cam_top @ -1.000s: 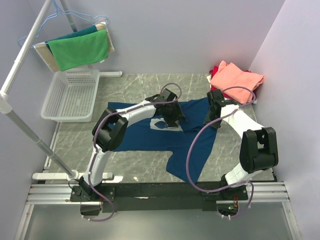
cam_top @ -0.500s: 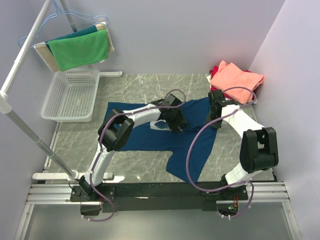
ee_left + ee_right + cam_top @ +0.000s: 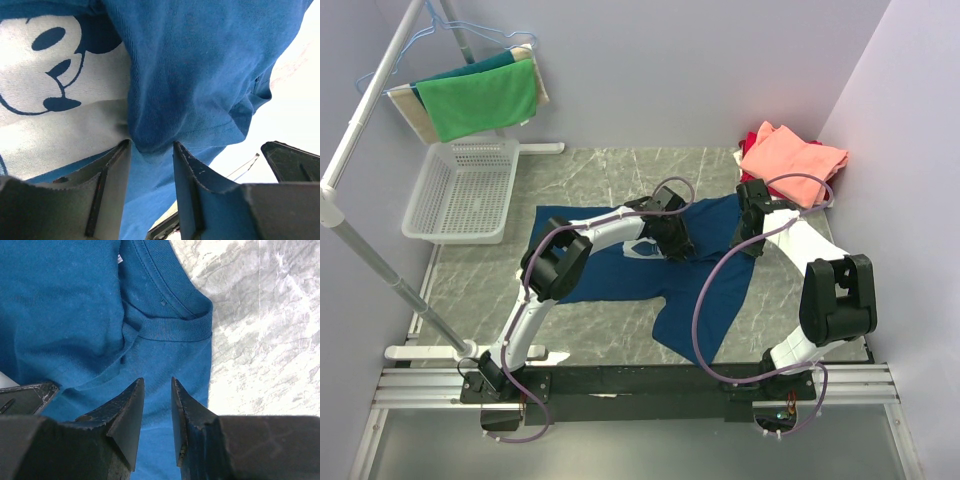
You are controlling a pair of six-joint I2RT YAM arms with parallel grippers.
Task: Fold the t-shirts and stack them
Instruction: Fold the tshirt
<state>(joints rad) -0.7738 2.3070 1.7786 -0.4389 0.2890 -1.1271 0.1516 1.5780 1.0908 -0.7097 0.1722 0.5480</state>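
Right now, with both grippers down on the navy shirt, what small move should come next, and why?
Probably close the left gripper firmly on the ridge of navy t-shirt bunched between its fingers beside the mouse print. Whether it is clamped yet is unclear, so lifting now could drop it.

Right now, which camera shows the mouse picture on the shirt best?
The left wrist view: the mouse print fills its left side, close enough to see eye and nose. The top view shows only a small pale patch. The right wrist view shows just plain shirt, no print.
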